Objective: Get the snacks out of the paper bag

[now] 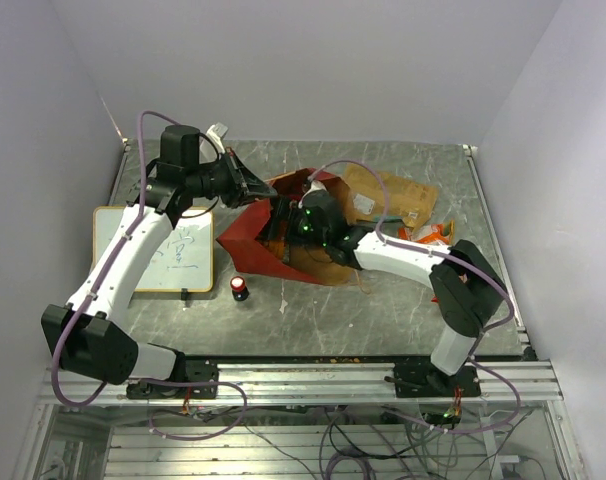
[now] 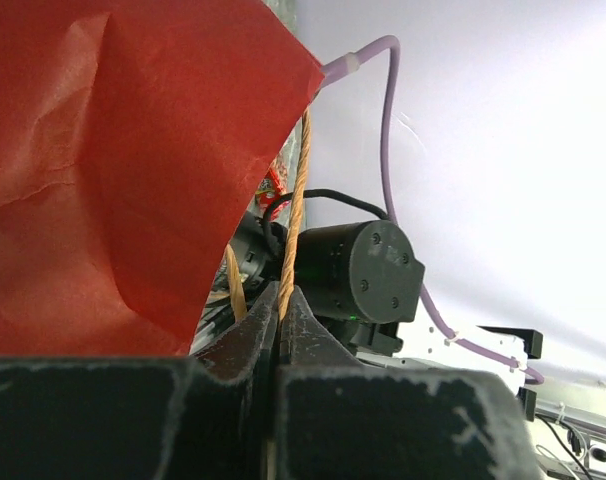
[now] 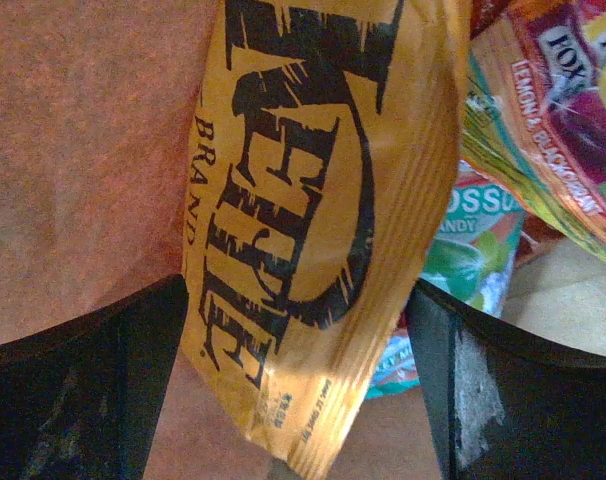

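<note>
The red paper bag [image 1: 245,243] lies on its side with its mouth toward the right. My left gripper [image 1: 255,188] is shut on its thin twisted cord handle [image 2: 289,250] and holds the upper edge up; the bag's red wall [image 2: 113,170] fills the left part of the left wrist view. My right gripper [image 3: 298,400] is inside the bag, jaws open on either side of a yellow-orange Kettle chip bag [image 3: 313,200]. A green-teal pack [image 3: 463,250] and a Fox's packet [image 3: 553,130] lie behind it on the kraft lining [image 3: 83,150].
A large flat tan-orange pack [image 1: 388,195] and small orange packets [image 1: 435,236] lie right of the bag. A white board with writing [image 1: 148,250] is on the left. A small red-and-black cylinder [image 1: 240,288] stands in front of the bag.
</note>
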Controlling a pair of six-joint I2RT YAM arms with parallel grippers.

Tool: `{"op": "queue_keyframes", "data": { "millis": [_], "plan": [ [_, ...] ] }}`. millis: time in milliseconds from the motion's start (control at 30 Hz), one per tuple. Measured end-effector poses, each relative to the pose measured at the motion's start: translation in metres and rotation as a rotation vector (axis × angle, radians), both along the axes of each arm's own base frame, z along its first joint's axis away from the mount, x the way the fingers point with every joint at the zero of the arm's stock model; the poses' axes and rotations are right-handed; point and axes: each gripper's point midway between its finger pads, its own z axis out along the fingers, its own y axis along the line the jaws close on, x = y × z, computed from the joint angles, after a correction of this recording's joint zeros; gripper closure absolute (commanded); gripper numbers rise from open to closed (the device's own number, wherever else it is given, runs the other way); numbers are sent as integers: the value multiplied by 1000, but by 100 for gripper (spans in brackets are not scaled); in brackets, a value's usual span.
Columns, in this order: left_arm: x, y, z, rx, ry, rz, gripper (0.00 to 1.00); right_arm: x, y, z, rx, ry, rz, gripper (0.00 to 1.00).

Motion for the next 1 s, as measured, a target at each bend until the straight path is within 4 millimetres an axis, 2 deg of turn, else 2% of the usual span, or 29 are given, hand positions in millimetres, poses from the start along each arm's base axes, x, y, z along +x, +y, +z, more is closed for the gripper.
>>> {"op": "queue_keyframes", "data": {
  "millis": [67,100,267,367,467,600,667,867,1000],
  "plan": [
    [0,0,0,1,-1,0,93,1,7,-3,16,-2,2,20],
    [-1,1,0,3,1,1,93,2,9,-4,23,-1,1,28],
    [-3,2,-1,14,1,4,93,6,16,0,77,-6,-18,76],
    [-5,3,1,15,-5,3,93,7,13,2,94,-15,-36,99],
    [-7,3,2,14,-8,1,93,3,6,3,88,-27,-44,100],
    [-9,3,5,16,-8,-2,93,2,-3,15,75,-51,-61,100],
    [-9,3,9,17,-19,-3,93,0,-9,25,71,-71,-70,100],
    [-10,4,15,16,-37,-3,93,-10,-35,71,63,-165,-82,100],
    [-8,8,16,16,-39,7,93,-18,-51,91,40,-208,-80,100]
  ]
}}
